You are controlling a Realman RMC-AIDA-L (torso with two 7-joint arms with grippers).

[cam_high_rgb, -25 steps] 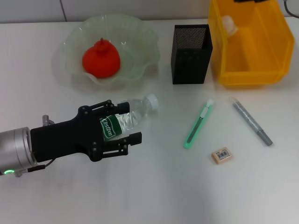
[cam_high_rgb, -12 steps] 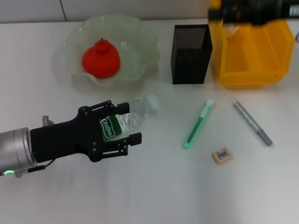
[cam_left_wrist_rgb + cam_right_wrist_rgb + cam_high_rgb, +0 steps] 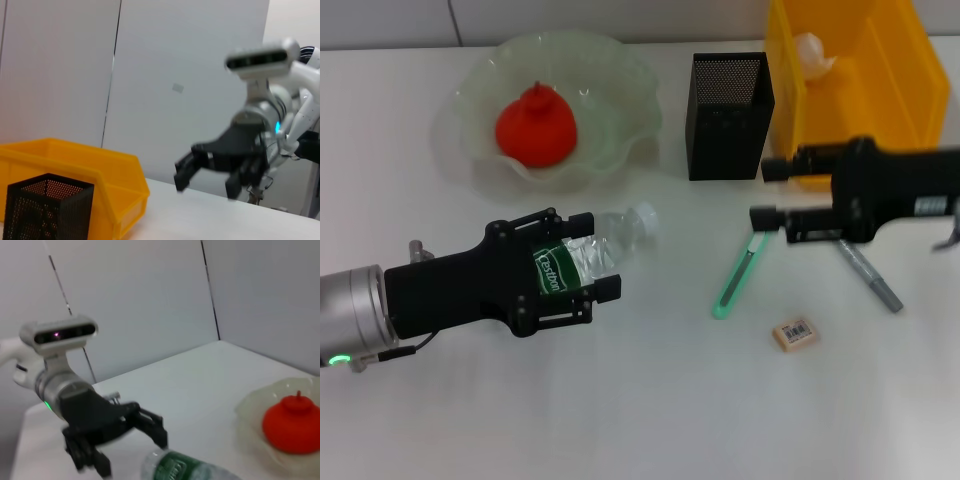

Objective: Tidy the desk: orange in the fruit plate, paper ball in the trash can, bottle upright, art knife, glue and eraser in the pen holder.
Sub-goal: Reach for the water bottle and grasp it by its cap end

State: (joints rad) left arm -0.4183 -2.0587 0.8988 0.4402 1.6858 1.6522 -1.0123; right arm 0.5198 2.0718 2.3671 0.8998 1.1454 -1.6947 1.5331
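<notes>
The clear bottle (image 3: 605, 250) with a green label lies on its side on the white desk, below my open left gripper (image 3: 595, 256). My right gripper (image 3: 768, 192) hangs open over the top end of the green art knife (image 3: 738, 275); it also shows in the left wrist view as right gripper (image 3: 205, 170). The grey glue stick (image 3: 875, 280) lies partly under the right arm. The eraser (image 3: 793, 334) lies nearer the front. The orange (image 3: 537, 125) sits in the fruit plate (image 3: 620, 70). The paper ball (image 3: 812, 48) is in the yellow trash can (image 3: 910, 90).
The black mesh pen holder (image 3: 728, 115) stands between the fruit plate and the yellow trash can. White desk surface lies bare along the front and at the far left.
My right arm came from the back right, over the trash can, down to above the art knife. The left gripper edged slightly toward the back, above the bottle.
</notes>
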